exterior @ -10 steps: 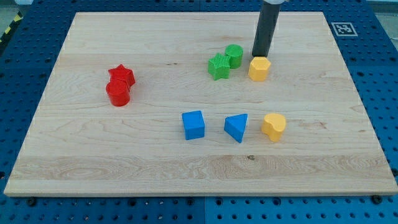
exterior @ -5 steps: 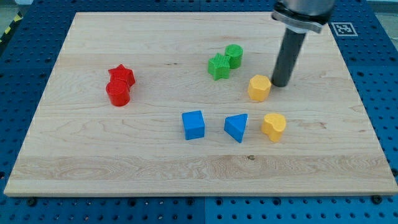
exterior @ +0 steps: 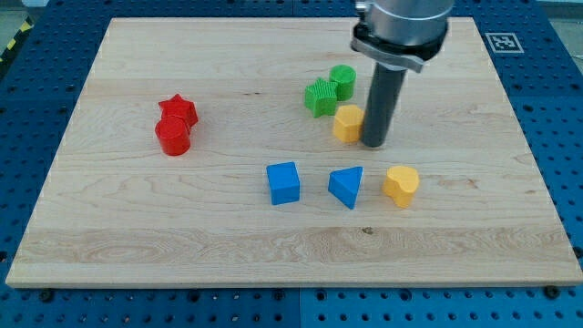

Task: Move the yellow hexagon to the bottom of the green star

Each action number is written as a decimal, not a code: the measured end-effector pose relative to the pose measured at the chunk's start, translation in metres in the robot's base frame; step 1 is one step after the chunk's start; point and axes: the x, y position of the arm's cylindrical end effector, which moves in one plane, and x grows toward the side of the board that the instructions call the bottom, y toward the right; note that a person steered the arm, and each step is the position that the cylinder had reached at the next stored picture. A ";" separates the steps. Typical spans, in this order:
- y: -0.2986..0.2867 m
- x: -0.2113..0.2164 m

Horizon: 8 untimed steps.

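Note:
The yellow hexagon (exterior: 347,122) sits on the wooden board, just below and to the right of the green star (exterior: 321,97). No clear gap shows between them. My tip (exterior: 374,143) touches the hexagon's right side. The dark rod rises from there to the view's top. A green cylinder (exterior: 342,81) stands against the star's upper right.
A yellow heart-shaped block (exterior: 401,184) lies below right of my tip. A blue triangular block (exterior: 346,187) and a blue cube (exterior: 283,182) lie below the hexagon. A red star (exterior: 178,110) and a red cylinder (exterior: 172,137) stand together at the left.
My tip went round the hexagon's right side and pushed it left and slightly down. The hexagon now sits nearer the green star. The other blocks have not moved.

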 end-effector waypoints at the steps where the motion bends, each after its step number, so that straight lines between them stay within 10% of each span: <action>1: -0.015 -0.010; 8: -0.045 -0.019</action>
